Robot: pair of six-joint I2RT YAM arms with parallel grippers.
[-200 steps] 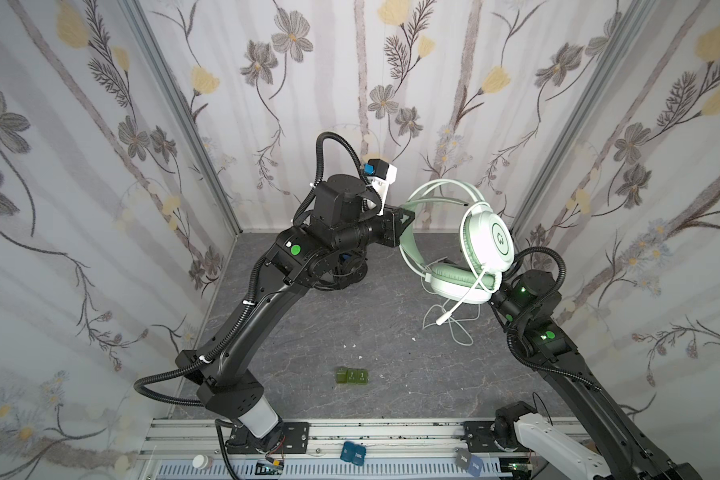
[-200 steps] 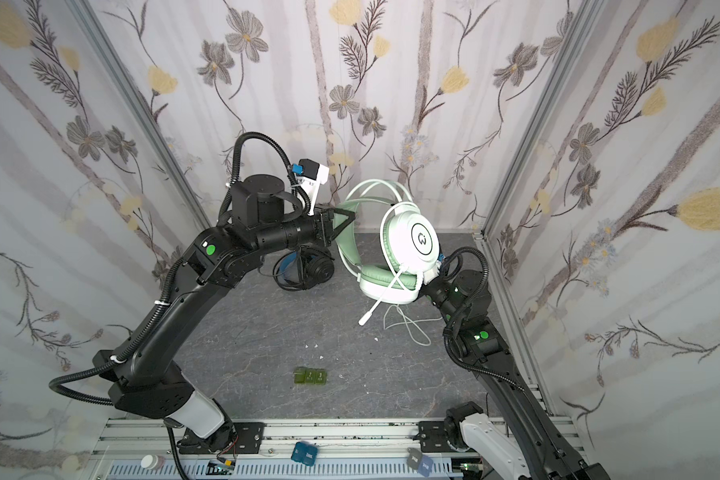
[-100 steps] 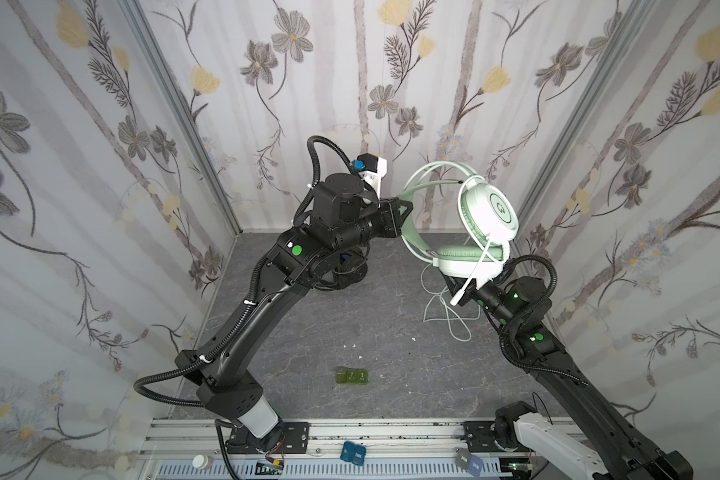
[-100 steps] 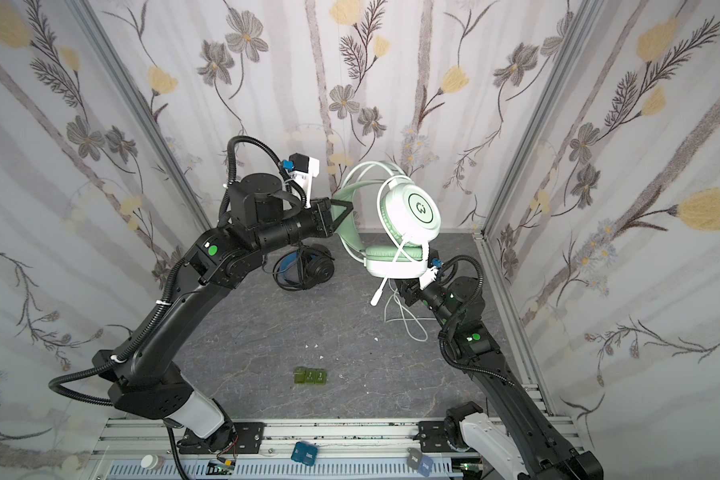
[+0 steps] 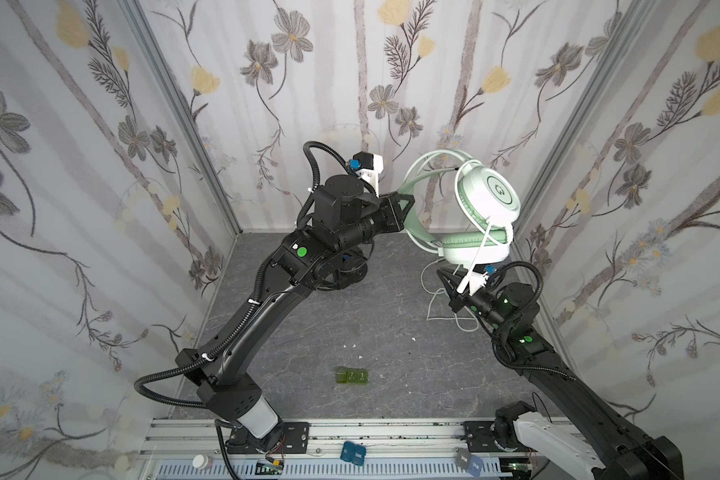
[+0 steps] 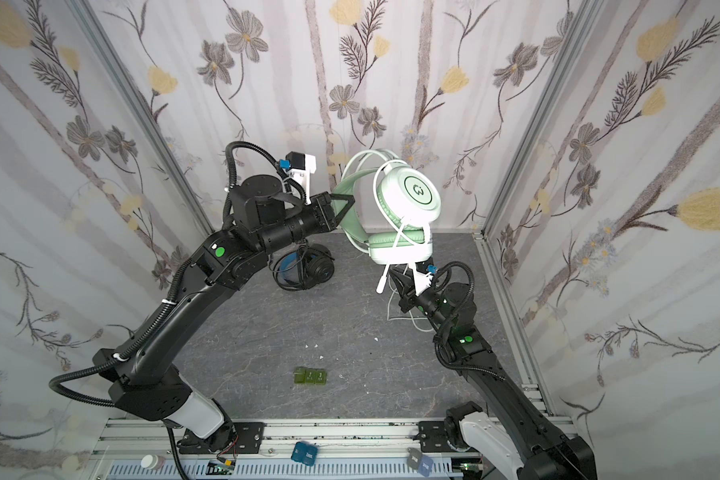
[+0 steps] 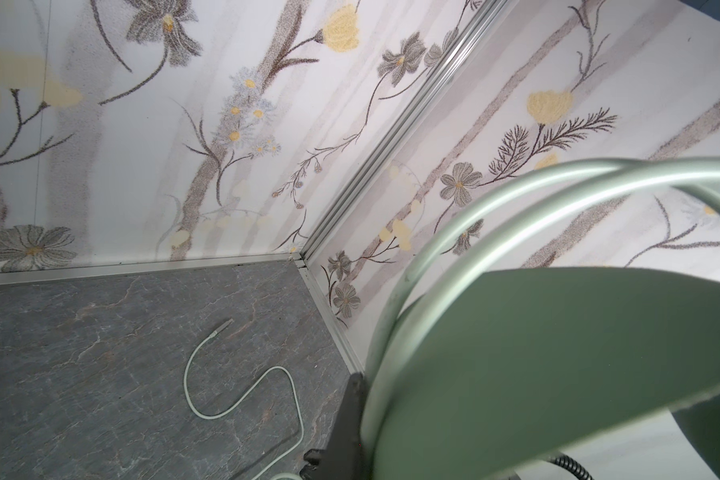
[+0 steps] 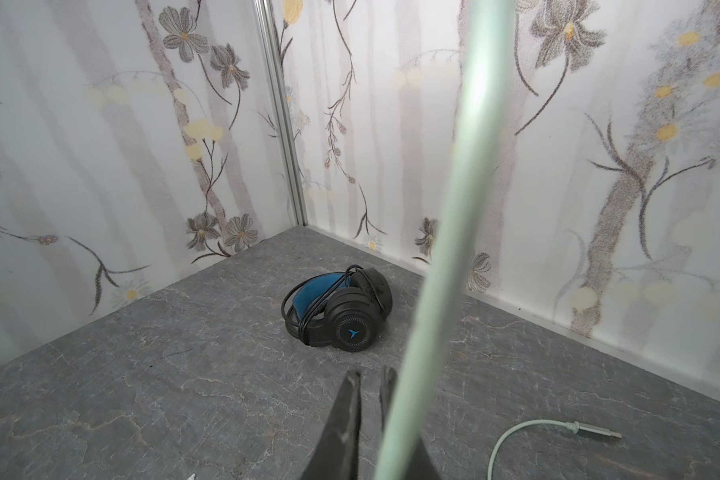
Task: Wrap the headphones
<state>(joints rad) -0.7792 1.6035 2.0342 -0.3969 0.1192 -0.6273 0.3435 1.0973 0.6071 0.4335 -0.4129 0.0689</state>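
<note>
**Mint headset aloft, black headset lying by the far edge**

The left hand [image 5: 406, 203] is closed on the padded headband of the mint-green headset [image 5: 487, 195] and holds it in the air above the tabletop [image 5: 308, 332], towards the far right corner. One earcup faces up and out, the other hangs below it, and the microphone boom [image 6: 383, 280] points down. The pale green cable [image 7: 242, 390] drops from the headset and lies in loose curves on the tabletop near the right edge, with its plug [image 8: 595, 433] flat on the surface.

The right hand [image 8: 370, 382] sits just beneath the hanging earcup, its fingers drawn almost together. The cable crosses in front of one finger in the right wrist view, and whether it is pinched cannot be told.

The black headset [image 8: 341, 309], blue inside its headband and with its black cable looped about it, lies near the far edge, left of the middle. Small green blocks [image 5: 352, 376] lie near the front edge
</note>
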